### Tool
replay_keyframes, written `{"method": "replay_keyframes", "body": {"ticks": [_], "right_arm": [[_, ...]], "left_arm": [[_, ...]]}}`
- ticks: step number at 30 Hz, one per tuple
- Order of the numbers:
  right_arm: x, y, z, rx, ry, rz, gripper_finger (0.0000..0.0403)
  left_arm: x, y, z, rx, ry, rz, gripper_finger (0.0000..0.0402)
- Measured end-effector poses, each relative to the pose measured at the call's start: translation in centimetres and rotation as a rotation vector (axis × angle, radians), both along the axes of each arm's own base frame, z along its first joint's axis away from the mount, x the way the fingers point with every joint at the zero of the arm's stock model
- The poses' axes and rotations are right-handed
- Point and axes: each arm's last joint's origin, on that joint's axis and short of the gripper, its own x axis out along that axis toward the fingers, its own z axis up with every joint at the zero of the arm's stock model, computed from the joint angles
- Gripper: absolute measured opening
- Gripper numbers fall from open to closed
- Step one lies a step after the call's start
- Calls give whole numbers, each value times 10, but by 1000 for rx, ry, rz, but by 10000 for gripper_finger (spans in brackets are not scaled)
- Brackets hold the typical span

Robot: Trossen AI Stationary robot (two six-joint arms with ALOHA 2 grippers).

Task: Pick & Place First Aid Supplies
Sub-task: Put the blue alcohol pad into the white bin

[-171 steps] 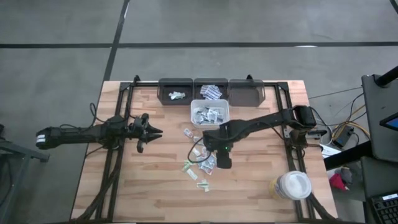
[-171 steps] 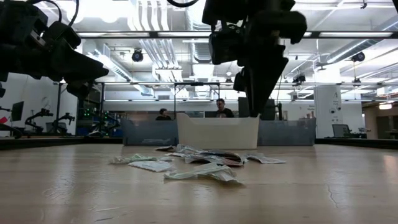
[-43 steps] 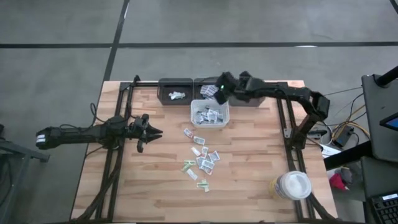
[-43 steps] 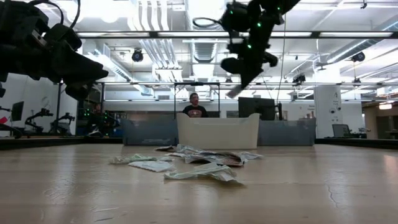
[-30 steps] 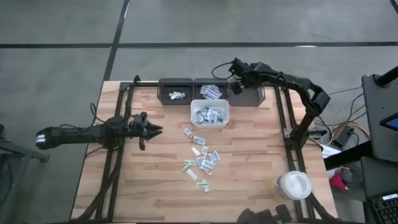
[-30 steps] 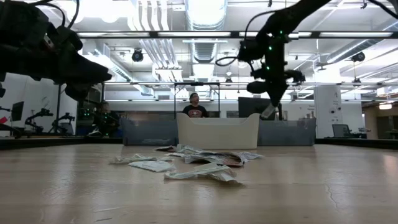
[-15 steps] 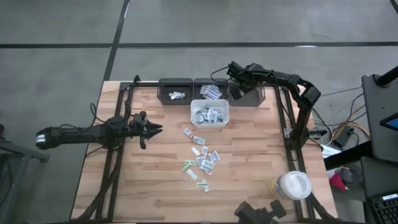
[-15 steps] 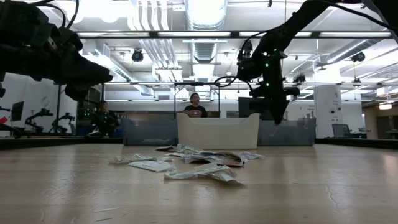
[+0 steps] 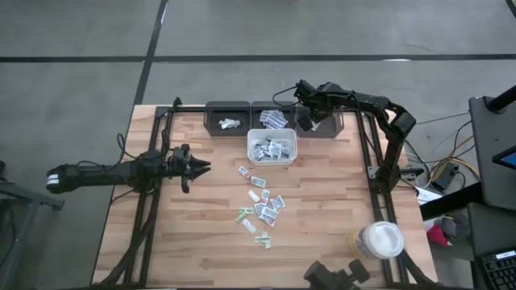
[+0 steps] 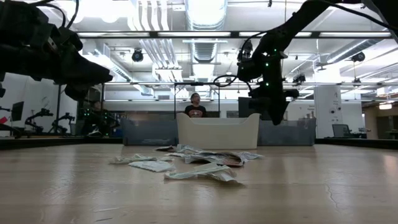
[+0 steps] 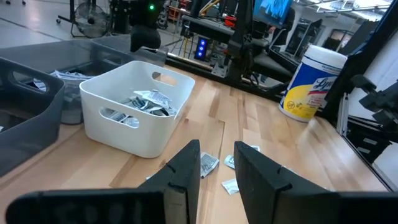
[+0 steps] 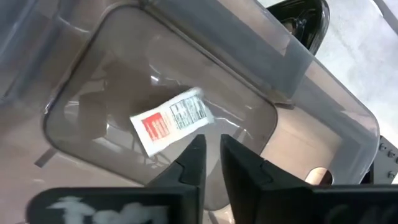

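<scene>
Wooden planks make up the desk (image 9: 322,209), and we read it from its left side across. Our left fingers (image 9: 201,167) hover above bare wood, parted by a narrow gap and holding nothing; the left wrist view shows that gap clearly. Ahead of those fingers lies the loose scatter of first aid supplies (image 9: 262,205), small flat sachets spread on the wood, a few of them greenish. Beyond the scatter stands the white bin (image 9: 272,147), with more sachets heaped inside it.

Along the far edge we see three dark bins in a row. The left dark bin (image 9: 226,117) holds a few sachets, the middle dark bin (image 9: 273,118) holds some more. Over the right dark bin (image 9: 319,119) our right fingers (image 9: 310,113) point down into it, standing slightly apart with nothing between them. Just beyond their tips a single sachet (image 12: 172,120), white with a red panel, lies flat on the floor of that bin, free of both fingers.

Near the desk's front right corner stands a white round tub (image 9: 379,240), well apart from either pair of fingers. Across the room behind the bins, a person (image 10: 196,106) shows in the low view.
</scene>
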Motion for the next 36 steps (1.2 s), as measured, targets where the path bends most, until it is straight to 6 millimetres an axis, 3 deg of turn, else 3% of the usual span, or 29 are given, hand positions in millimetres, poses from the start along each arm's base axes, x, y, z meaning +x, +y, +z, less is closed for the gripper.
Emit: {"method": "replay_keyframes", "body": {"ticks": [7, 17, 27, 36], "right_arm": [[2, 6, 8, 77, -74, -1, 91], [15, 40, 43, 47, -197, 36, 95], [42, 111, 80, -7, -363, 184, 66], [70, 193, 88, 9, -444, 489, 60]], "left_arm": [[0, 0, 0, 0, 0, 0, 94], [0, 0, 0, 0, 5, 0, 94], [0, 0, 0, 0, 6, -1, 94], [-1, 0, -4, -5, 47, -1, 94]]}}
